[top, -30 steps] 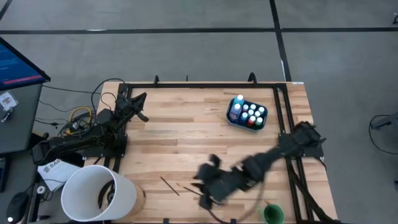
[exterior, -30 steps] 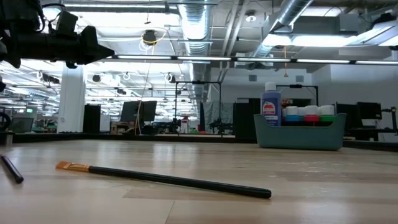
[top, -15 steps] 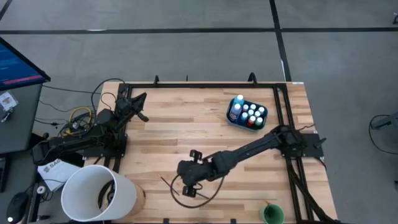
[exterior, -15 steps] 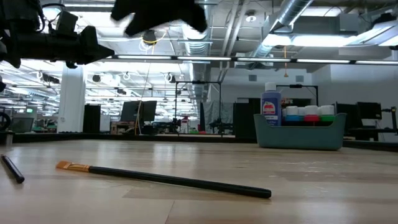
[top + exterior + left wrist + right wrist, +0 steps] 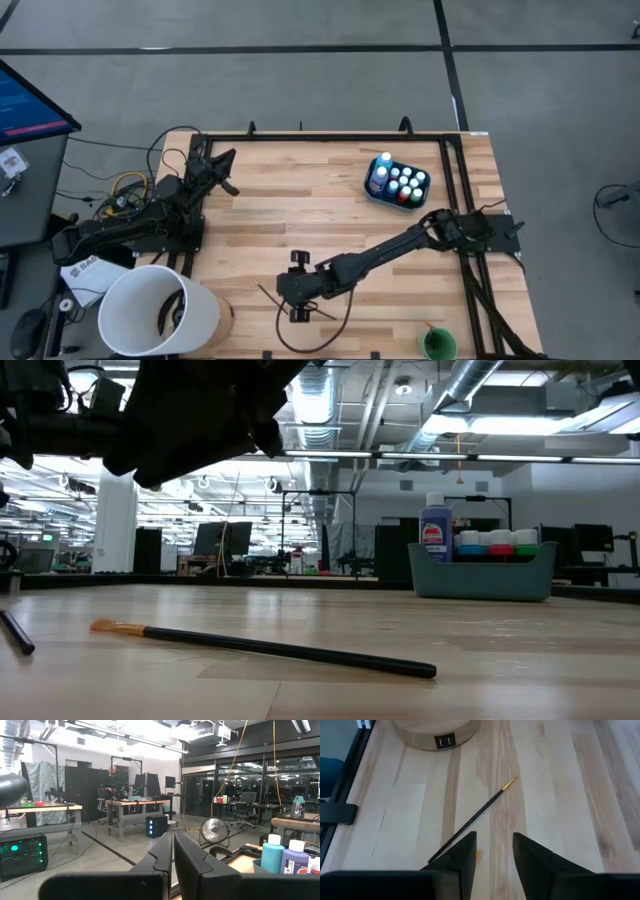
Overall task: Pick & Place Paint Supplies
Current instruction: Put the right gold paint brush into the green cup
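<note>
We see the right gripper (image 5: 297, 288) low over the front of the tabletop (image 5: 300, 200), its jaws open with a gap between them and holding nothing. Two brushes (image 5: 272, 298) lie flat on the wood right beneath it; one (image 5: 472, 818) runs up to the jaws in the right wrist view. The paint bottles (image 5: 400, 183) stand in the tub (image 5: 372, 194) near the far right corner. The left gripper (image 5: 228, 170) waits by the left edge, jaws closed and empty.
</note>
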You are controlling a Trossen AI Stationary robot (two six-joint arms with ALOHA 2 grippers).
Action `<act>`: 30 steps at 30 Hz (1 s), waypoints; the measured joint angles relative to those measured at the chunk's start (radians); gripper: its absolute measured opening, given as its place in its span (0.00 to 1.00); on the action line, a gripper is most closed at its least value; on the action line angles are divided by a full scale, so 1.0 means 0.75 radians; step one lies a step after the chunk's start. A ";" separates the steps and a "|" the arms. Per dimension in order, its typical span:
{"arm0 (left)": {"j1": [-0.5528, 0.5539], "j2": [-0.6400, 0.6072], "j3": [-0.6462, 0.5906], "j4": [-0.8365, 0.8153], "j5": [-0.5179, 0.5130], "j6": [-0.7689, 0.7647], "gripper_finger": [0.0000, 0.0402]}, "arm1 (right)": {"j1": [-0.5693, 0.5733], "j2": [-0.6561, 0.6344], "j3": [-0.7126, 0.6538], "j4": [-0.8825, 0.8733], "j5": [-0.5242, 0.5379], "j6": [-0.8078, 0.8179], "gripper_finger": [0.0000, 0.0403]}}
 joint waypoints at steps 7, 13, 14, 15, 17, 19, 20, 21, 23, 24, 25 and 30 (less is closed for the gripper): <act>0.000 0.000 0.000 0.000 0.000 0.000 0.02 | 0.005 0.001 0.000 0.039 0.102 0.010 0.42; 0.001 -0.001 0.000 0.000 0.000 0.000 0.02 | 0.005 0.071 0.001 0.080 0.106 0.036 0.47; 0.000 0.000 0.000 0.000 0.001 -0.001 0.02 | 0.005 0.081 0.006 0.100 0.107 0.049 0.48; 0.001 -0.001 0.000 0.001 0.000 0.000 0.02 | 0.008 0.086 0.004 0.081 0.106 0.054 0.48; 0.001 0.000 0.000 0.000 0.000 0.000 0.02 | 0.012 0.106 -0.003 0.069 0.104 0.057 0.48; 0.000 -0.001 0.000 0.001 0.000 0.000 0.02 | 0.016 0.128 -0.002 0.081 0.107 0.067 0.48; 0.000 0.000 0.000 0.000 0.001 0.000 0.02 | 0.017 0.132 -0.002 0.077 0.106 0.067 0.47; 0.000 0.000 0.000 0.000 0.000 0.000 0.02 | 0.017 0.133 -0.002 0.075 0.106 0.067 0.47; 0.000 -0.001 0.000 0.001 0.000 -0.001 0.02 | 0.018 0.139 0.001 0.088 0.107 0.069 0.47; 0.000 0.000 0.000 0.000 0.000 0.000 0.02 | 0.018 0.150 0.004 0.102 0.107 0.071 0.47; 0.000 0.000 0.000 0.000 0.000 0.000 0.02 | 0.018 0.160 0.003 0.094 0.108 0.071 0.47; 0.000 -0.001 0.000 0.001 0.000 0.000 0.02 | 0.018 0.203 0.001 0.122 0.107 0.082 0.47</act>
